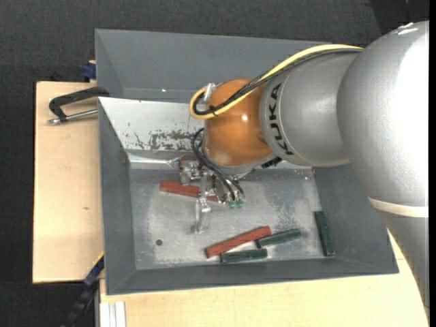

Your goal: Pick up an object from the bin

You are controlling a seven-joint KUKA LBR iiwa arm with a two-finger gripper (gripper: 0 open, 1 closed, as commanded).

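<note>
Hanging low over the middle of the bin (113, 203), the jaws point down; whether they stand apart or together I cannot tell. A red-brown stick (178, 189) lies right under them, its long axis running left to right.

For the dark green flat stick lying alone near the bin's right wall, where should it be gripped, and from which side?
Probably at mid-length, from straight above, closing across the narrow width of the dark green stick. It lies flat on the floor of the grey bin, apart from the other green sticks to its left, so both long edges look free.
</note>
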